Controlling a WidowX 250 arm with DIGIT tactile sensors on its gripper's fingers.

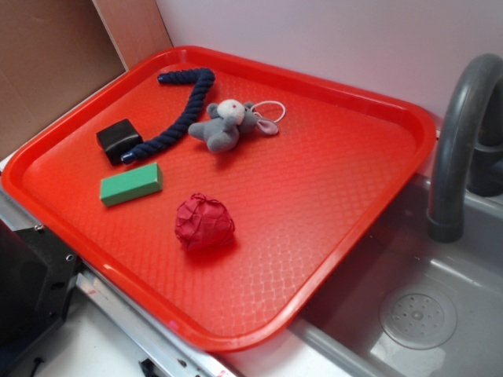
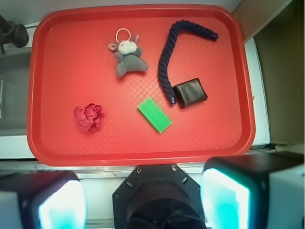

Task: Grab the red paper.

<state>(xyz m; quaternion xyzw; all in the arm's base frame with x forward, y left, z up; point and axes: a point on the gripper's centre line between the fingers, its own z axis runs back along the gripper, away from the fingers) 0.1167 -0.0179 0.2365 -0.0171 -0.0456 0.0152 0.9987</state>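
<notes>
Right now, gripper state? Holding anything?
Gripper: open, holding nothing. Its two fingers stand wide apart at the bottom of the wrist view, above the near edge of the red plastic tray. The dark red crumpled paper wad lies untouched on it.

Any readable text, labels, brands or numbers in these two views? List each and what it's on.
None readable in either view.
The red tray, red paper, grey plush mouse, green block, black block and blue rope carry no print or labels.

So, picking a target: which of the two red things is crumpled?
The red paper, a dark wrinkled wad near the green block; the red tray is smooth, flat plastic.
</notes>
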